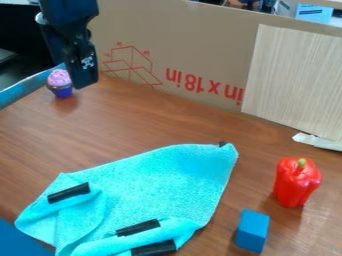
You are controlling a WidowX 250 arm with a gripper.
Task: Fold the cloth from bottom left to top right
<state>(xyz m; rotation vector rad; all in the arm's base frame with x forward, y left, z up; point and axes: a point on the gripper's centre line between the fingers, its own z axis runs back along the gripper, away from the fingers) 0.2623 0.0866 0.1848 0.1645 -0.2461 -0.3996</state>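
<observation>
Gripper (85, 82) upper L; grip state: empty, open or closed can't tell. Cloth (157, 185) on table (127, 125), lower L-ctr, btm edge curled. Risk: you may catch one layer at btm L; curl → bunched fold.

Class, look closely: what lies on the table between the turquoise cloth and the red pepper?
A blue cube: in the camera view, it sits on the brown tabletop between the cloth and the pepper.
</observation>
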